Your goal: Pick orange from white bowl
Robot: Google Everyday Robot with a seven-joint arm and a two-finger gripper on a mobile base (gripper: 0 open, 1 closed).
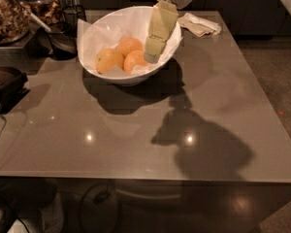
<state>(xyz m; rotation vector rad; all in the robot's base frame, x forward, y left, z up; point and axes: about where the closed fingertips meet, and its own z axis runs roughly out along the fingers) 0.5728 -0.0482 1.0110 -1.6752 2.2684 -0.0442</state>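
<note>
**A:** Where is the hand (pixel 152 57) just now?

**B:** Over the white bowl (pixel 117 77), on its right inner side. It points down at a tilt, with its tip just beside the nearer orange (pixel 136 62). I cannot tell from this side whether the hand is spread or pressed together.

**A:** And how does the fruit lie?

**B:** There are three pieces on the crumpled paper lining (pixel 131 23). The nearer orange is front right and a second orange (pixel 129 45) sits close behind it. A paler fruit (pixel 108 60) lies to the left. The bowl stands toward the back middle of the bench (pixel 194 120).

**A:** Which one should it take?

**B:** The nearer orange, in my judgement. It is closest to the tip and has free room on its right.

**A:** What makes for a good grasp?

**B:** Centre the hand over the crown of the orange before lowering, not over its right flank. It should be spread wider than the fruit and close across the widest part. The skin looks smooth and the shape is round, so an off-centre pinch would likely squirt it sideways into its neighbours.

**A:** What could go wrong?

**B:** The paper may get caught in the pinch and lift with the fruit. The bowl's high right rim is also near the arm, so a straight, slow lift seems safest.
</note>
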